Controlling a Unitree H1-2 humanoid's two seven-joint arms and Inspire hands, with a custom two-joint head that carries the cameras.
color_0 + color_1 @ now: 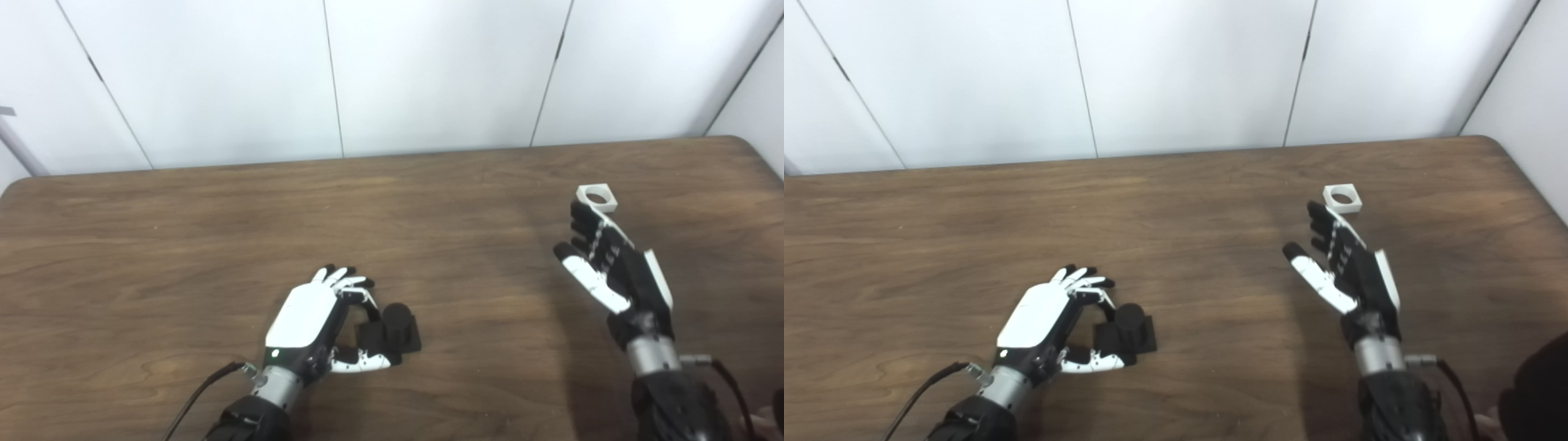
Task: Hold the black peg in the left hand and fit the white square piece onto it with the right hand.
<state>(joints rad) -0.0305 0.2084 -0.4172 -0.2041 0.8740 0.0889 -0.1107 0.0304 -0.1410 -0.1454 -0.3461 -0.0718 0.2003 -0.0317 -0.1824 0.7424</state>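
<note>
Down near the front edge, the left hand (306,321) curls beside the black peg (395,331), fingers (346,282) and thumb cupped round its square base but not visibly clamped; the peg stands on the bench (184,245). Across, the right hand (603,263) spreads wide just short of the white square piece (597,197). Risk: fingertips could nudge the piece away, or the peg could tip in a loose grip.

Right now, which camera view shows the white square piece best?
The right eye view: the white square piece lies whole on the table, apart from the right hand. In the left eye view, that hand's fingers touch or overlap its near edge.
</note>
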